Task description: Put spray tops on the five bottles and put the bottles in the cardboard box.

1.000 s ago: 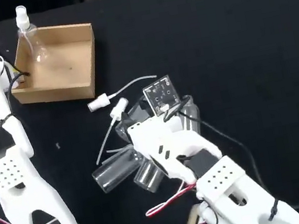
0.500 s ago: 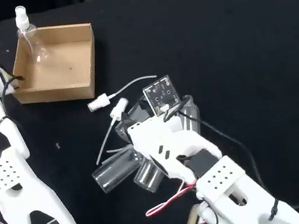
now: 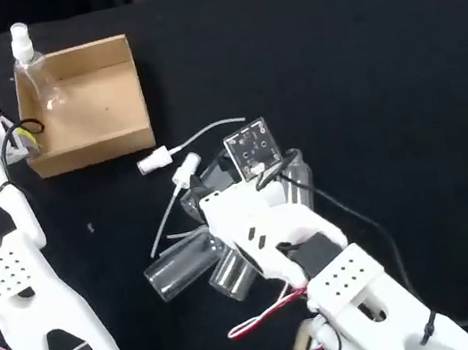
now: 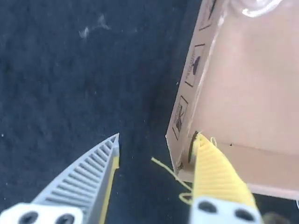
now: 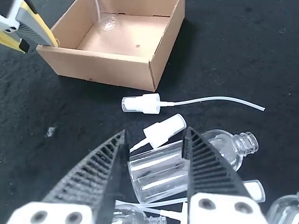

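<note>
Cardboard box [image 3: 94,151] at ten o'clock, its wall between the jaws of the open left claw [image 4: 157,136], risked being tugged, toppling its spray-topped bottle [image 3: 30,79].

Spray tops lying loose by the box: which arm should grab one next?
Right. The right gripper, open, hangs just short of the spray tops and uncapped bottles, while the left gripper straddles the cardboard box wall, away from them.

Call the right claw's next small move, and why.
Likely shut the right claw on the clear bottle lying between its open fingers: two loose spray tops lie just beyond it, and the cardboard box holds only one capped bottle.
</note>
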Motion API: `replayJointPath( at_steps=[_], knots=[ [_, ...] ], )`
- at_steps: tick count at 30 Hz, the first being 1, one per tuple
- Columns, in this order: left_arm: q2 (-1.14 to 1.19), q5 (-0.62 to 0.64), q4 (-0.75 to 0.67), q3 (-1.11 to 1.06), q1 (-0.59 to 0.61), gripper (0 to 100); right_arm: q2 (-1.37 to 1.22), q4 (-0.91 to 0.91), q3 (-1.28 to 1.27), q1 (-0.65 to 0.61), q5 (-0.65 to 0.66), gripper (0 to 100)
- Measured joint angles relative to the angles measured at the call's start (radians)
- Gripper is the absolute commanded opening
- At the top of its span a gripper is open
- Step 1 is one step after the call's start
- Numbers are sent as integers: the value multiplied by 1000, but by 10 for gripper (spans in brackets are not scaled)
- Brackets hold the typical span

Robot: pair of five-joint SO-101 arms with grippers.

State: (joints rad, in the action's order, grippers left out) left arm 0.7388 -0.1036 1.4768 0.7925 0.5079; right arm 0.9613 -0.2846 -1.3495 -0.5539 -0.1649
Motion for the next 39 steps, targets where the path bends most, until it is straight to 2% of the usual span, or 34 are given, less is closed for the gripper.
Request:
replayJointPath(
  at_steps=[11, 25, 30, 32, 35, 39],
  knots=[
    [0, 0, 28, 0, 0, 238, 0, 0, 0, 0, 0, 187],
    [0, 0, 41, 204, 0, 241, 0, 0, 0, 0, 0, 187],
    [-2, 0, 199, 362, 0, 238, 0, -2, 0, 31, 0, 185],
    [-3, 0, 252, 420, 0, 238, 0, -40, 2, 58, 0, 155],
    [-15, 0, 273, 425, 0, 238, 0, -129, 15, 89, -32, 115],
    [-26, 0, 276, 364, 0, 238, 0, -207, 84, 94, -40, 113]
  ],
)
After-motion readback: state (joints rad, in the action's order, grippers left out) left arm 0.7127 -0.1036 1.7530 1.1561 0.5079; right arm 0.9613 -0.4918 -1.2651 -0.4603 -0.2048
